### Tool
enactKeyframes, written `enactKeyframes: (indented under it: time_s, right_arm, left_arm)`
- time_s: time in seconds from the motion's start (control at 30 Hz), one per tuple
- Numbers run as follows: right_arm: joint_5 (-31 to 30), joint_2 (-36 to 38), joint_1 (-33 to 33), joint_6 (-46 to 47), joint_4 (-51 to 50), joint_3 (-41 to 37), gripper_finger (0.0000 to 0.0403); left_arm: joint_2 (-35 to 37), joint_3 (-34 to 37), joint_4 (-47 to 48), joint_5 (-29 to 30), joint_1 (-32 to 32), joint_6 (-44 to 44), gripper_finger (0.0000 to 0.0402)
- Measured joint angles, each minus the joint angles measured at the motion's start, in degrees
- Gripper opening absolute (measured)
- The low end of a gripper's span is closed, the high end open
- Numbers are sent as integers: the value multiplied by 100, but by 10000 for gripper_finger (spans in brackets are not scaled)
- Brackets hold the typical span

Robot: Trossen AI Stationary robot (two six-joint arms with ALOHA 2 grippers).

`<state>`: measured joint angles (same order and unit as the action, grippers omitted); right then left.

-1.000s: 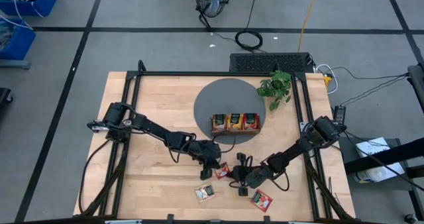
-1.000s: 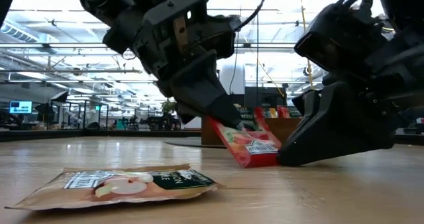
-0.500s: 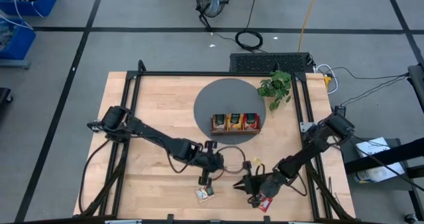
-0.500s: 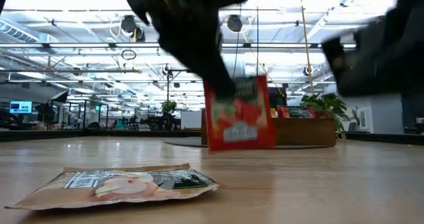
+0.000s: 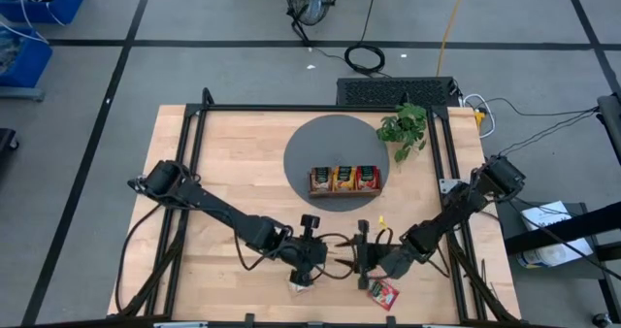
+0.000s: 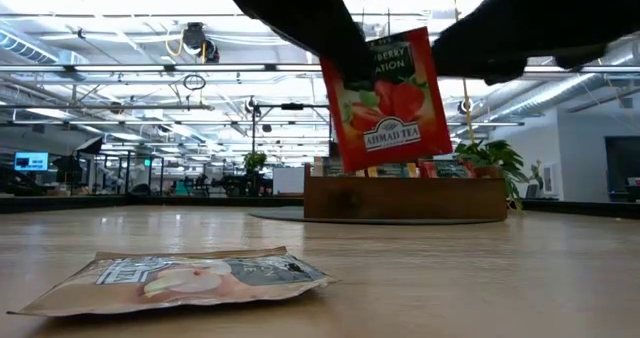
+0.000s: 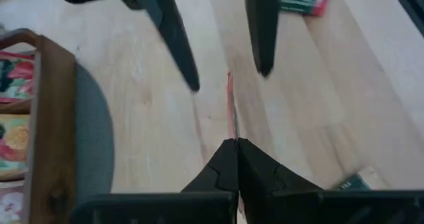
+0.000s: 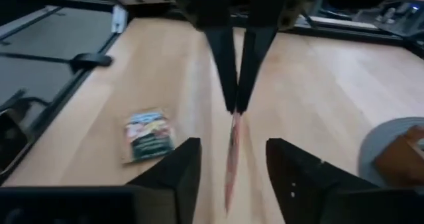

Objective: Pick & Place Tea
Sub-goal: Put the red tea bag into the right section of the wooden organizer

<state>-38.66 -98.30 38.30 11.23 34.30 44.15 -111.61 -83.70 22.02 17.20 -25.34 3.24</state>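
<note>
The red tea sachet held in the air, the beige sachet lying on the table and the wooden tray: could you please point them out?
red tea sachet (image 6: 385, 103), low view, printed front.
beige sachet (image 6: 190, 276), low view, top face.
wooden tray (image 6: 400, 200), low view, front wall.

We count two arms over the worktop (image 5: 233, 173), each ending in one tool: left (image 5: 325, 257), right (image 5: 361, 260). One round grey mat (image 5: 320, 148) carries one wooden tray (image 5: 345, 180) with three compartments. One plant (image 5: 406, 127). Loose sachets we can see: three, one red sachet (image 6: 385, 98) held up, one pale sachet (image 6: 190, 276) and one more red sachet (image 5: 383, 292) near the front edge.
</note>
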Motion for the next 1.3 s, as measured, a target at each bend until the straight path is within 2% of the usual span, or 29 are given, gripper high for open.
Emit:
enactKeyframes:
  time_s: [0.17,0.33,0.47,0.67,0.9,1.07,1.23,1.3]
  right_arm:
    - [493,-13,-297,96,20,3,187]
    - [635,-13,-457,244,-56,6,177]
    - [728,-13,-465,244,-72,6,132]
    - [733,-13,-462,81,-93,6,16]
    - [717,-13,-485,155,-252,10,2]
    - [697,-13,-485,160,-520,10,1]
    - [696,0,-499,145,-923,10,0]
    - [666,104,-502,140,-1227,10,0]
  left_arm:
    - [-14,0,-70,-20,29,5,3]
    - [-68,2,-135,-52,122,8,6]
    - [-122,4,-111,-163,166,19,4]
    - [-166,2,-149,-211,183,25,4]
    - [-179,2,-243,-160,191,33,19]
    - [-179,2,-223,-160,193,85,50]
    - [-119,2,-90,-162,114,194,107]
    - [-45,5,268,-170,45,486,130]
